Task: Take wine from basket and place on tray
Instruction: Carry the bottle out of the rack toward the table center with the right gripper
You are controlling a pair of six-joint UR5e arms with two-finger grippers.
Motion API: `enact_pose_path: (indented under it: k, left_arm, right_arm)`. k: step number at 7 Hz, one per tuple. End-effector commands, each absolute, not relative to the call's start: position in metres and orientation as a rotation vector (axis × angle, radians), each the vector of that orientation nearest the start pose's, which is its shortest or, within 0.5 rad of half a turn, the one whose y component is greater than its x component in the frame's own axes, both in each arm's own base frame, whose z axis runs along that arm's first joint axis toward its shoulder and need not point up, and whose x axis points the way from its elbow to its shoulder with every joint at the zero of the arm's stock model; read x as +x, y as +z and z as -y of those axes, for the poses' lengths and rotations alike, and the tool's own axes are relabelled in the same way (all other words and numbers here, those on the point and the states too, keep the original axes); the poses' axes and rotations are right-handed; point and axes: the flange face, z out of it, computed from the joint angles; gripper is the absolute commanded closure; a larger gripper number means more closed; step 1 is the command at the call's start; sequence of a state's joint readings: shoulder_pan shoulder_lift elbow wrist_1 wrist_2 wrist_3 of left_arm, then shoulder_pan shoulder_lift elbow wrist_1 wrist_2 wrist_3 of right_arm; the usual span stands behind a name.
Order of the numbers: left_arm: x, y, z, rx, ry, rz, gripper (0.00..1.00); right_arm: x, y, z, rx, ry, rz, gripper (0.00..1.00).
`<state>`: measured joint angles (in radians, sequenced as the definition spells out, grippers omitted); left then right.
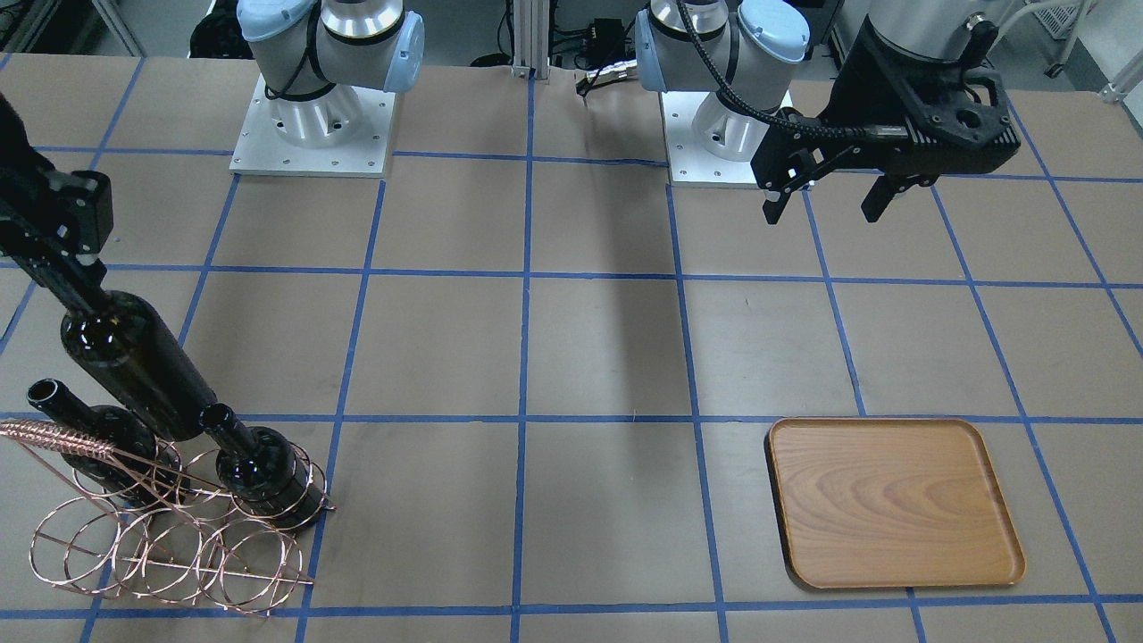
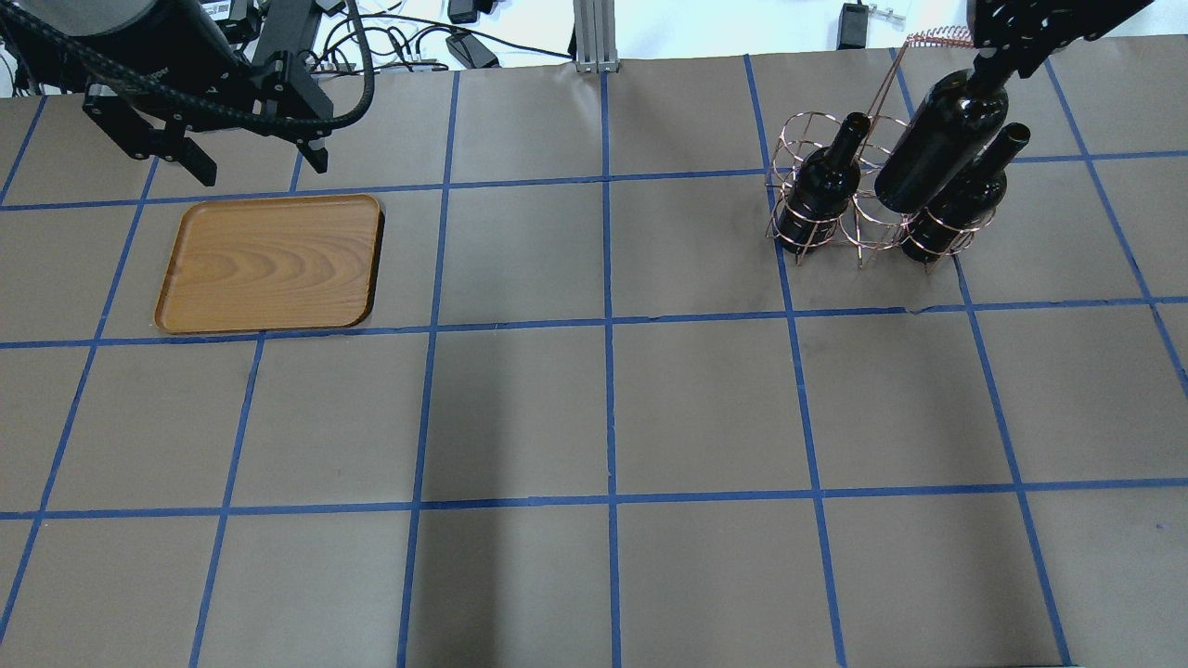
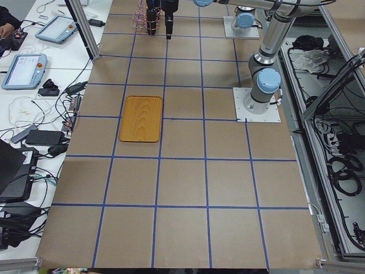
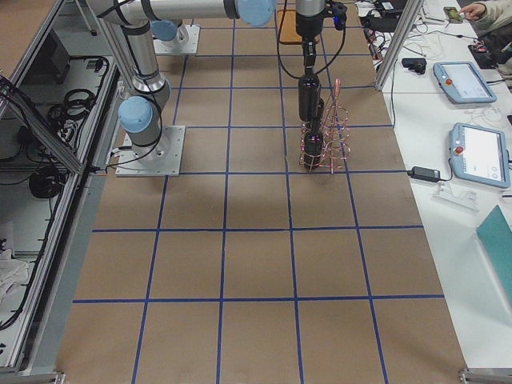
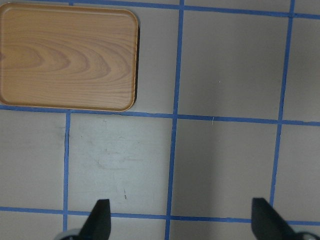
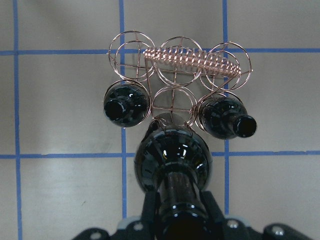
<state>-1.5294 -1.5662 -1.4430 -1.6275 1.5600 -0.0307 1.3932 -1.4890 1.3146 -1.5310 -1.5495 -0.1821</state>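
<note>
Here the right gripper (image 2: 998,60) is clamped on the neck of the wine (image 2: 937,139), holding it upright above the basket (image 1: 170,554) near the counter's far right corner. Two other bottles (image 2: 821,195) (image 2: 961,199) stand in rings on either side. The left gripper (image 2: 258,165) hangs with its fingers spread wide beside the bare tray (image 2: 269,264), which lies near the far left corner.
</note>
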Motion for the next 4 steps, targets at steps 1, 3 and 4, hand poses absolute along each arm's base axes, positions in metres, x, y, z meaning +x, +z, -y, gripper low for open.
enact_pose_path:
  k: [1, 3, 4]
  left_arm:
    - [-0.114, 0.548, 0.498, -0.113, -0.119, -3.148, 0.0]
    - [-0.114, 0.549, 0.497, -0.113, -0.121, -3.148, 0.0]
    - [-0.114, 0.549, 0.497, -0.113, -0.121, -3.148, 0.0]
  right_arm:
    - [0.096, 0.583, 0.517, -0.056, -0.187, -3.104, 1.0]
    - [0.182, 0.557, 0.509, 0.093, -0.098, -3.061, 1.0]
    - [0.23, 0.543, 0.506, 0.122, -0.103, -3.057, 1.0]
